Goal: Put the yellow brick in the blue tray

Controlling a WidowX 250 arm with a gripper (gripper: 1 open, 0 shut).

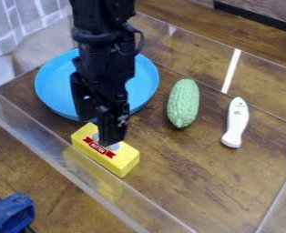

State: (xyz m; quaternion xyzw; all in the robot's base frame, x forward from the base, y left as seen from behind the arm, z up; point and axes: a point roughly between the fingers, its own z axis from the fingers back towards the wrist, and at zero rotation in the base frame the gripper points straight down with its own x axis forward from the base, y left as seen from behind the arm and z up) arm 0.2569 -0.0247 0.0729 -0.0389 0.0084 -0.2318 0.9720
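Near the front edge of the wooden table (230,182), your yellow brick (107,150) lies flat with its red label up. Your gripper (99,126) points straight down right over its far end, jaws spread wide with nothing between them; you cannot tell whether the fingers touch the brick. Toward the back left corner sits the blue tray (55,86), partly hidden behind the arm. Right of it lie a green gourd (182,103) and, nearer the right edge, a white tool (234,122).
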